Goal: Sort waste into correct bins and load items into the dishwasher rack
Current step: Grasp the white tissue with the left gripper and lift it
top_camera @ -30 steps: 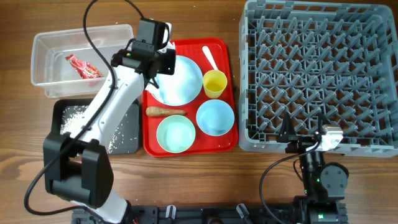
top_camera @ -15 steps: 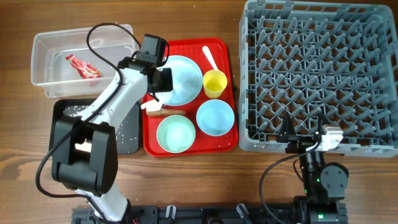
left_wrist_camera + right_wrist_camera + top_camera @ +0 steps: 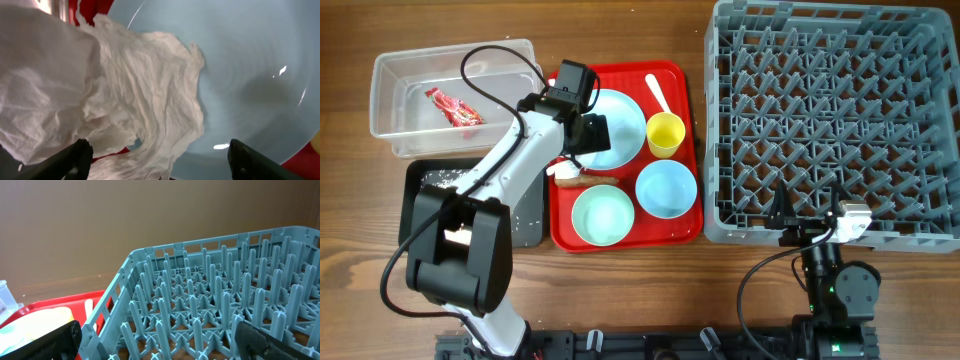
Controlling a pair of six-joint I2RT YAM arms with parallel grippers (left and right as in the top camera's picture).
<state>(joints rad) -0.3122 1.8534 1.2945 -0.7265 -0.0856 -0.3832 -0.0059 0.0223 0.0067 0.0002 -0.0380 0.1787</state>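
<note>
Just ahead of the spread left pincer [image 3: 161, 158], crumpled white tissue [image 3: 125, 90] lies on the plate [image 3: 250, 65]

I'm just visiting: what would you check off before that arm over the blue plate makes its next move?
1. Left gripper open above the plate: ok.
2. Crumpled tissue lies between its fingertips: ok.
3. Tissue gripped: not ok, jaws stand apart.
4. Anything hidden under the tissue: cannot tell.
5. Clear tub has room beside the red wrapper: ok.
6. Right gripper open, parked beside the rack: ok.
</note>
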